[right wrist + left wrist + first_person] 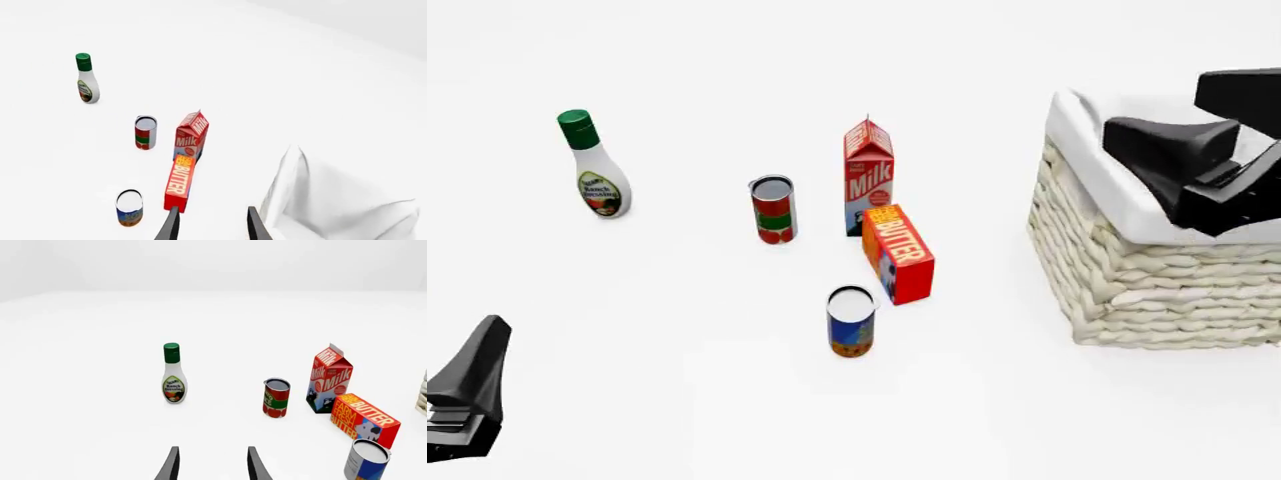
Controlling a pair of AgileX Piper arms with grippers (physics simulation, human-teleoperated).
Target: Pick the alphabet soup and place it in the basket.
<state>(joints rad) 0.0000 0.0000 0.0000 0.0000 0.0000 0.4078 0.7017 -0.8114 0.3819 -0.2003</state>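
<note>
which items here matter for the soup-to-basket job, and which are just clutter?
Task items:
alphabet soup, upright, nearest can
basket, at the right
left gripper and right gripper, both open and empty

Clutter:
red-and-green can
milk carton
butter box
ranch dressing bottle

White table (694, 60) carries alphabet soup (851, 322), basket (1154, 275), butter box (898, 253), seemingly lying flat

Three views, perhaps sharing groceries
</note>
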